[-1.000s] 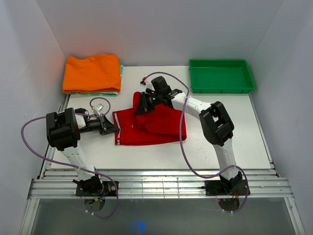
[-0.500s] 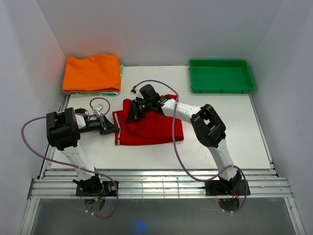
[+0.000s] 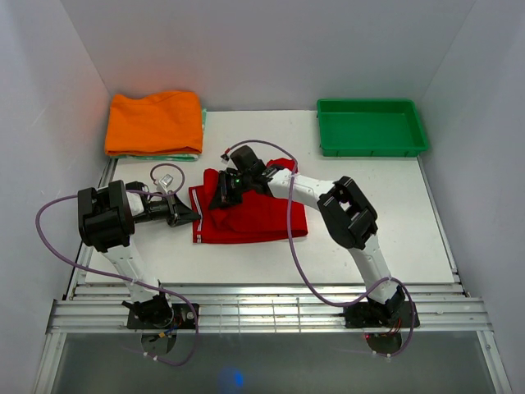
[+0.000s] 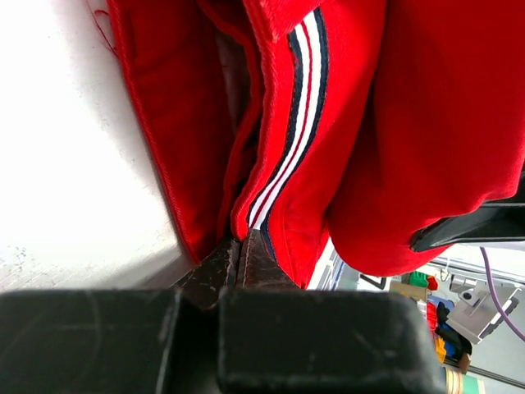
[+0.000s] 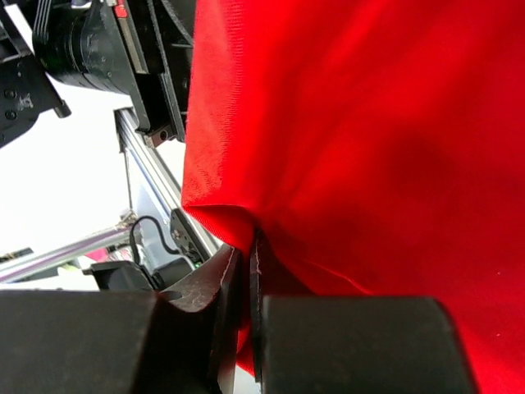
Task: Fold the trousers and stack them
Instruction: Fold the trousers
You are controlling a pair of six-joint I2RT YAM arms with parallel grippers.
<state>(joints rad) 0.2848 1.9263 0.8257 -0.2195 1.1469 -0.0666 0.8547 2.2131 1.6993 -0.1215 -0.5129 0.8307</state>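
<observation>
The trousers (image 3: 262, 220) are lying half-folded on the tabletop (image 3: 384, 238). The left fingers (image 3: 189, 215) are clamping their nine-o'clock edge as an anchor, while the right fingers (image 3: 223, 197) are pinching a fold at eleven o'clock, probably to lay it over.

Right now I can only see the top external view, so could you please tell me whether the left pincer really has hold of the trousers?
Observer: Yes. In the left wrist view the left pincer is shut on an edge of the trousers, with its tips together on the red cloth.
Operator: Thank you. Which part of the garment is that?
Observer: It is right beside the striped band, white with dark lines, which runs down to the tips.
Operator: And the right pincer?
Observer: The right wrist view shows the right pincer shut on a bunched fold of the red cloth.
</observation>
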